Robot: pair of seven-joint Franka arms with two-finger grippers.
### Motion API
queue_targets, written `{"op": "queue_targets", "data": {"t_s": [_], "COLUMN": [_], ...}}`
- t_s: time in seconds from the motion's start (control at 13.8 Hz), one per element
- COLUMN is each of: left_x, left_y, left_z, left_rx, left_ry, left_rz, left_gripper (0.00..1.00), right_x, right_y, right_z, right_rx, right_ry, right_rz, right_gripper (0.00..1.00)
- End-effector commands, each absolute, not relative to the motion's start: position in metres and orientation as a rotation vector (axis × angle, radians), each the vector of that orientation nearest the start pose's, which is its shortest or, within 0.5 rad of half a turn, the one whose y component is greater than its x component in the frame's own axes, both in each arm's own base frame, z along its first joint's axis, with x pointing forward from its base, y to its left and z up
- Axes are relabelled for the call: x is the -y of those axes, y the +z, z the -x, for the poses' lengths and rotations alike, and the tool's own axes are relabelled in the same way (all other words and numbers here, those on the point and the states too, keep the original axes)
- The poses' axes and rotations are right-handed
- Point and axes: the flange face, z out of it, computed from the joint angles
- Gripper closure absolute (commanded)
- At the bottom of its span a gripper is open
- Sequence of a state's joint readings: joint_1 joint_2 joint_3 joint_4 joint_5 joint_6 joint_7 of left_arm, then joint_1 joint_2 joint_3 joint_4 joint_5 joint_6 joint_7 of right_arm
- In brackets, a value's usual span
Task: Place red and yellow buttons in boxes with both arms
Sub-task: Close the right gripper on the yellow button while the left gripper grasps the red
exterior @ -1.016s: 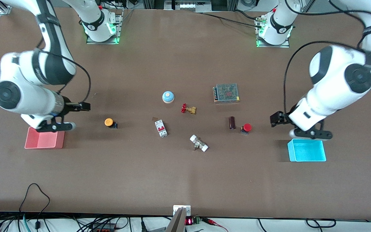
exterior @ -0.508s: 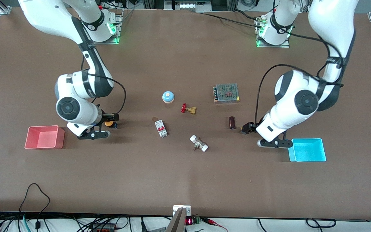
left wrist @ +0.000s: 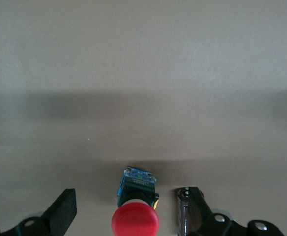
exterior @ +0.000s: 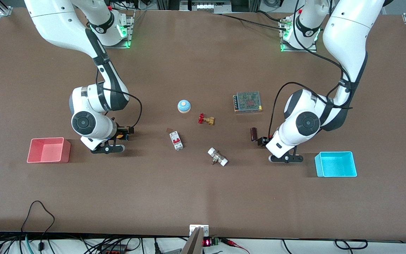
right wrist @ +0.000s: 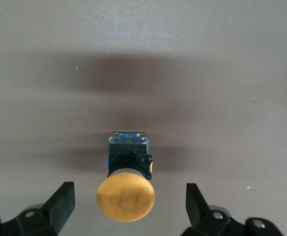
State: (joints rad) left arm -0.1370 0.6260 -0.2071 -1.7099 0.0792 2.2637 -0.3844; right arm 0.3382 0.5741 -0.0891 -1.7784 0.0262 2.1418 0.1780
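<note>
The yellow button (right wrist: 126, 199) sits on the table between the spread fingers of my right gripper (right wrist: 129, 204), untouched on both sides. In the front view only a sliver of it (exterior: 120, 135) shows at the right gripper (exterior: 123, 131). The red button (left wrist: 135, 222) sits between the spread fingers of my left gripper (left wrist: 129, 216), which is low over the table (exterior: 262, 141). The left arm hides the red button in the front view. The pink-red box (exterior: 48, 150) stands toward the right arm's end and the cyan box (exterior: 335, 164) toward the left arm's end. Both look empty.
A dark cylinder (exterior: 254, 134) stands right beside the left gripper's finger. In the middle of the table are a blue-domed bell (exterior: 184, 106), a red-handled valve (exterior: 206, 119), a white breaker (exterior: 176, 140), a white fitting (exterior: 217, 156) and a grey mesh-topped box (exterior: 247, 101).
Both arms swung from over the boxes toward the table's middle and came down. Each open gripper now straddles its button. The red button became hidden in the front view.
</note>
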Motion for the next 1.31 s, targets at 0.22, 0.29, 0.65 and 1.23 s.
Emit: {"op": "queue_targets", "data": {"t_s": [0.22,0.29,0.65,1.23], "left_x": [0.209,0.21,0.211,0.2], "left_y": [0.218,0.22,0.226,0.261], "left_z": [-0.613,-0.613,-0.615,-0.624], "left_rx": [0.049,0.05,0.087,0.148], "left_ry": [0.143,0.143,0.131,0.08], "left_rz": [3.148,3.148,3.148,3.15], "left_gripper": [0.08,0.15,0.53,0.87], "right_x": [-0.16,-0.161,-0.162,-0.159], "right_y": [0.206,0.204,0.208,0.227], "right_z": [-0.617,-0.617,-0.613,-0.621], "right_rx": [0.077,0.075,0.068,0.064], "right_ry": [0.267,0.277,0.327,0.307], "right_rz": [3.185,3.185,3.187,3.181], "right_gripper": [0.0,0.05,0.37,0.78]}}
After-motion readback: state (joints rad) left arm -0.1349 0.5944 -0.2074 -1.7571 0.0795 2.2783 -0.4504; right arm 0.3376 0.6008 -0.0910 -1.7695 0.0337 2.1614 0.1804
